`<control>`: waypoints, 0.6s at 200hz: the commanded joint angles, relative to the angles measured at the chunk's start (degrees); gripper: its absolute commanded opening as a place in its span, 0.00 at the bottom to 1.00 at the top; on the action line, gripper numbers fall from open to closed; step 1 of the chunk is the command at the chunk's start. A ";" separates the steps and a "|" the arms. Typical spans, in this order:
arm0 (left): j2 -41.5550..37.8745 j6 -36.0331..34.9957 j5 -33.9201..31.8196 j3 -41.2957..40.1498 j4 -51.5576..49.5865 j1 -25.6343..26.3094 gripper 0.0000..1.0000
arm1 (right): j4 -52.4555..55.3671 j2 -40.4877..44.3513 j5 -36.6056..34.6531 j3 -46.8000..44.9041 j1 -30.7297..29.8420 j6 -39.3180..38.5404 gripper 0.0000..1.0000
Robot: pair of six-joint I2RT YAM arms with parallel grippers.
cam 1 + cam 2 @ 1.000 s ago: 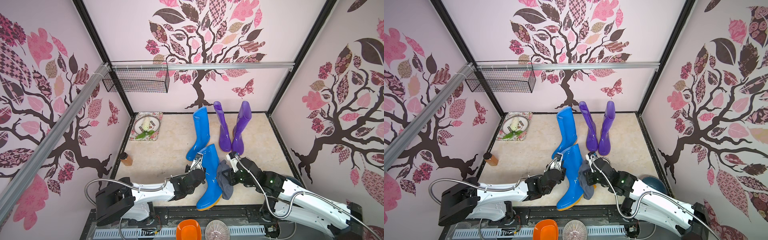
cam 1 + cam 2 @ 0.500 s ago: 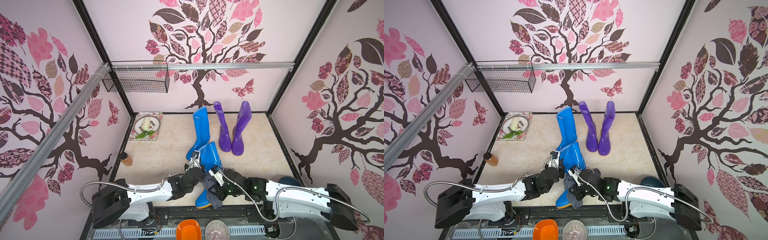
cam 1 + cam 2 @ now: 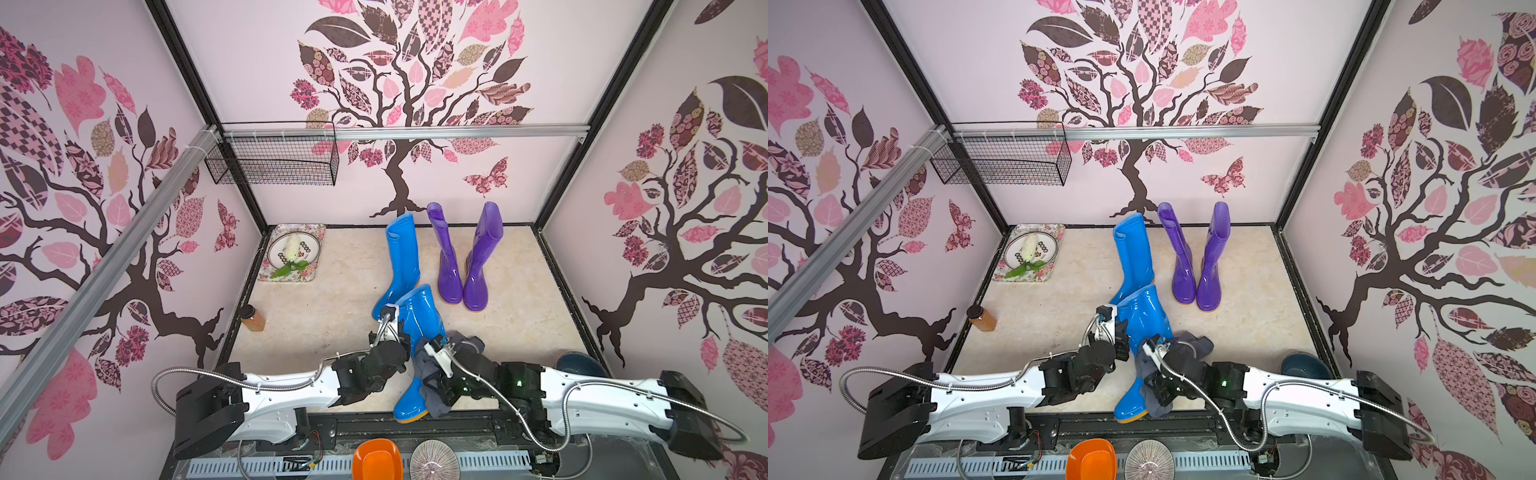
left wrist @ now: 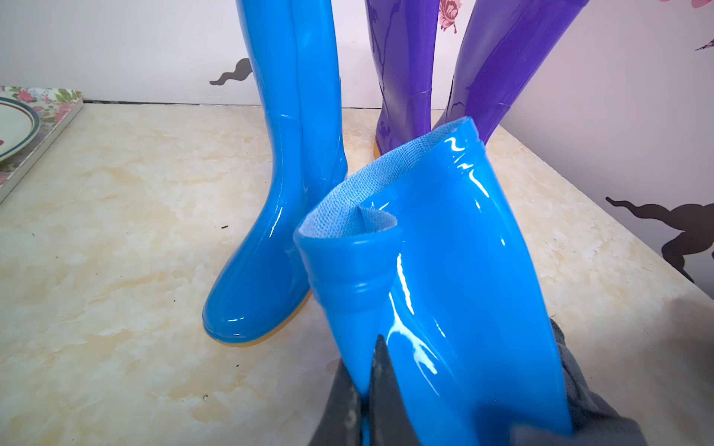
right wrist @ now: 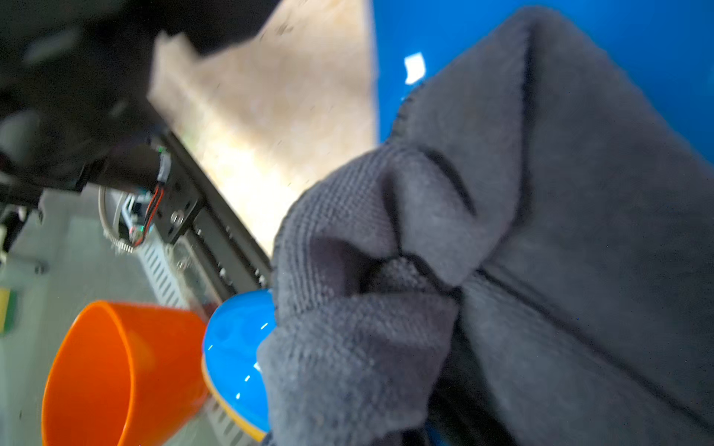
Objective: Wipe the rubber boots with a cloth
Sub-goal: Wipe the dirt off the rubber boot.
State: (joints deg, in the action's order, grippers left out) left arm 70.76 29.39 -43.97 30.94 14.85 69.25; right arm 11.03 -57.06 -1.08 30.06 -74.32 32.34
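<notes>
left claw (image 4: 365,401): pinching tilted blue boot (image 4: 444,289) | right claw (image 3: 436,390): grips cloth (image 5: 502,231) against boot

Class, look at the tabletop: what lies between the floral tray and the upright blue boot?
Nothing: only bare marbled tabletop separates the floral tray from the upright blue boot, as both top views show.

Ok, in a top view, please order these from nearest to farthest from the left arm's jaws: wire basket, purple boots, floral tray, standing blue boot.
1. standing blue boot: centre, just further back.
2. purple boots: back, toward the right.
3. floral tray: back left corner.
4. wire basket: high on the back wall, left.
</notes>
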 commanded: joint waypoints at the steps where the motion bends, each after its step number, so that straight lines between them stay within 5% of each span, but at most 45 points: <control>1: 0.26 0.84 -0.92 -0.05 1.06 0.43 0.00 | -2.80 -5.28 5.77 4.07 -2.12 -1.27 0.00; 30: -0.64 0.97 -1.39 -0.18 -0.15 0.40 0.00 | -4.70 -8.61 7.18 4.15 -4.27 -0.58 0.00; 54: -1.80 1.55 -1.06 -0.89 -0.58 0.41 0.00 | -1.88 -0.29 -6.95 0.60 -2.98 2.73 0.00; 71: -2.26 2.15 -0.71 -1.12 -1.01 0.44 0.00 | 3.59 6.60 -11.94 -1.89 3.83 5.50 0.00; 92: -2.91 3.11 0.08 -1.20 -1.23 0.38 0.00 | 10.40 10.19 -10.40 -2.35 13.41 4.85 0.00; 120: -3.26 4.34 0.94 -1.16 -1.18 0.44 0.00 | 6.71 7.75 -0.43 -2.12 12.77 1.04 0.00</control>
State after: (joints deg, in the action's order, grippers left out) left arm 68.86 31.79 -43.24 30.89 12.91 69.43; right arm 16.27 -46.87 -6.48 27.70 -60.93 35.35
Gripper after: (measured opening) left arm 0.048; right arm 0.149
